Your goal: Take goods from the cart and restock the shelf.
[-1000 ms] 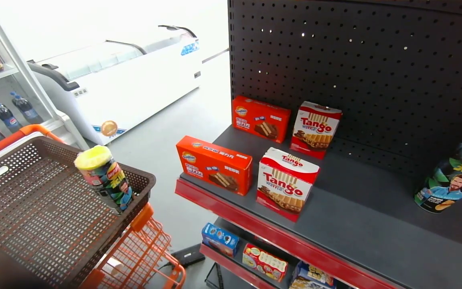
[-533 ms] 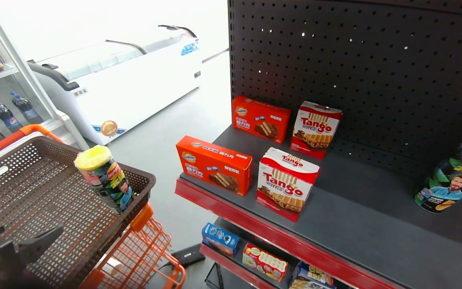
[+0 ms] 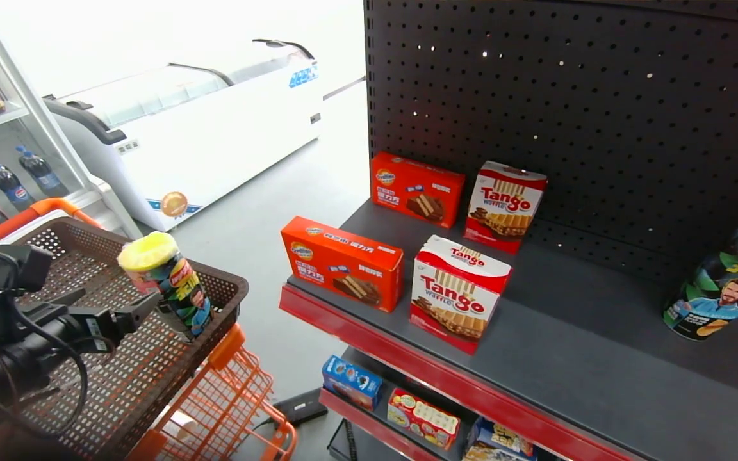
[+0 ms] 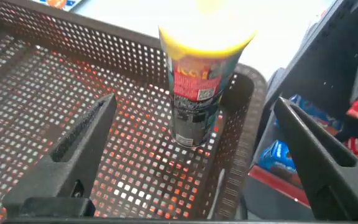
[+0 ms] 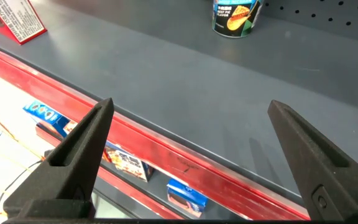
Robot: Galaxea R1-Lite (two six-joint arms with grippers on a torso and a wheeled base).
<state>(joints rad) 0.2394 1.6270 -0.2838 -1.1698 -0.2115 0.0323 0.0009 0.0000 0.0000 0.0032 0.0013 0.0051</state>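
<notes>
My left gripper (image 4: 194, 104) had its fingers spread wide, holding nothing; the chip can (image 3: 167, 282) stood upright just beyond their tips, basket wall (image 4: 244, 127) close behind it. Right gripper (image 5: 191, 106) gaped over the shelf (image 5: 185, 62).

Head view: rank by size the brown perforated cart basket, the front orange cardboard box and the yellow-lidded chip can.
1. brown perforated cart basket
2. front orange cardboard box
3. yellow-lidded chip can, slightly smaller

Right gripper (image 5: 190, 106) spread wide above grey shelf (image 5: 135, 56), chip can (image 5: 236, 15) by pegboard (image 5: 328, 9)
</notes>
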